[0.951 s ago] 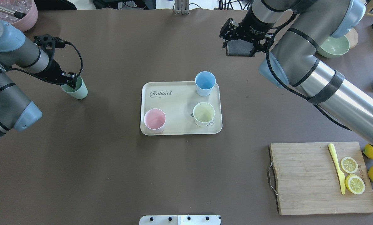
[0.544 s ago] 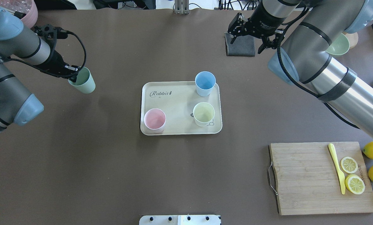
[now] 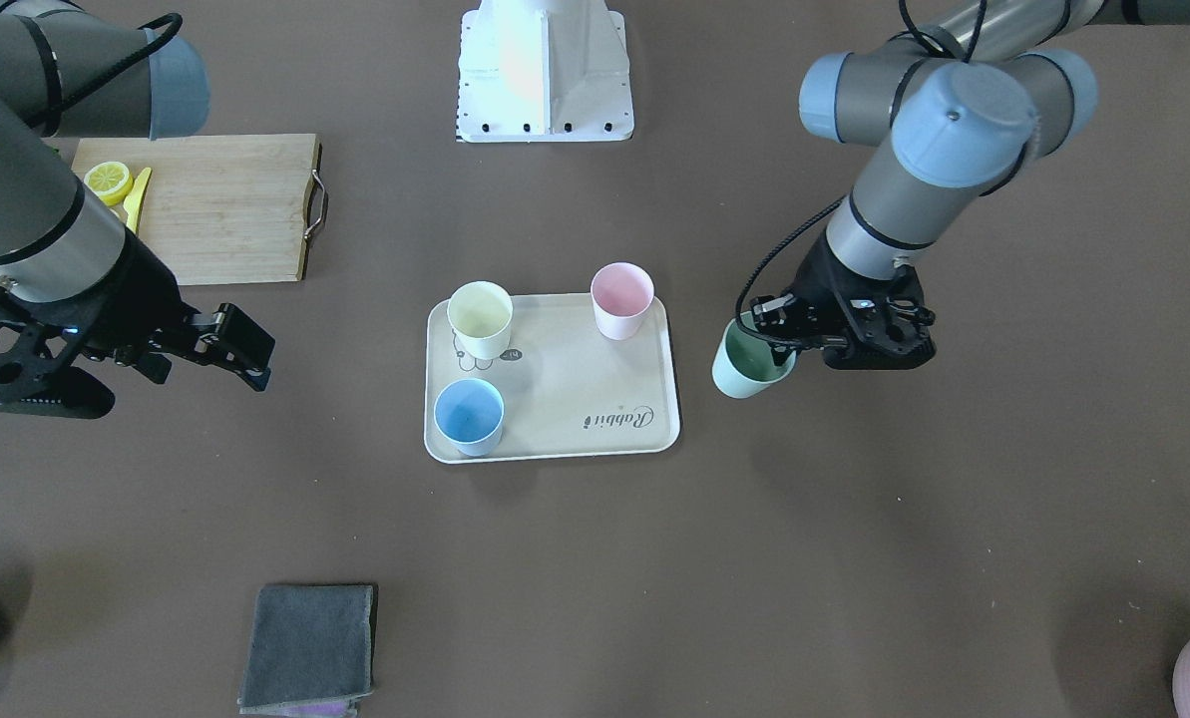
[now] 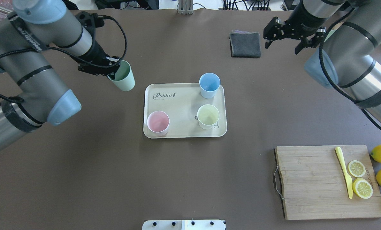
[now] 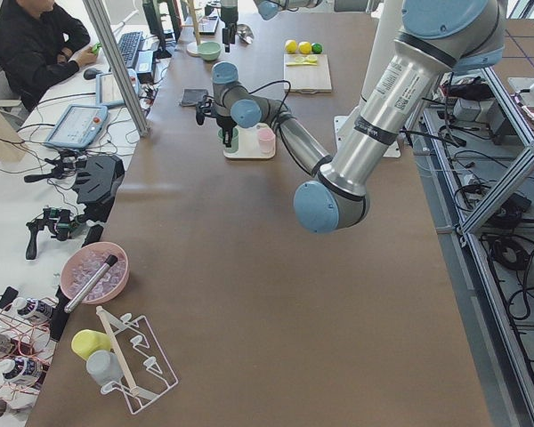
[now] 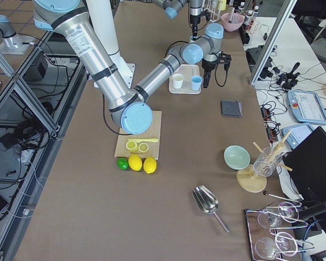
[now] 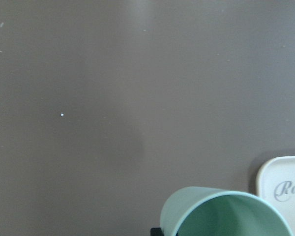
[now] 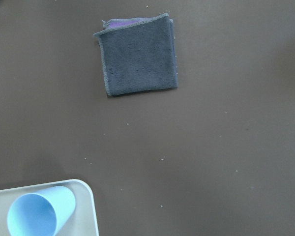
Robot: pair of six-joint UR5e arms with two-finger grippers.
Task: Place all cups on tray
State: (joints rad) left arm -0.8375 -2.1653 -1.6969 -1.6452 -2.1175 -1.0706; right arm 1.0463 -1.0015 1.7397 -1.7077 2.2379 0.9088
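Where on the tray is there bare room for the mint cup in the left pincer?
Barest is the cream rectangular tray's corner marked "Rabbit", bordered by the pink tumbler and light blue tumbler, nearest the mint green tumbler in the left pincer. The end with blue and the pale yellow tumbler is crowded.

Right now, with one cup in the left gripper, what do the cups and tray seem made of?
Mint green cup, in the left gripper: likely matte plastic or fibre composite; dull even colour, thin rim, no glare. Pink cup, blue cup and yellow cup look alike. Tray: probably the same, cream, moulded rounded rim, printed drawing.
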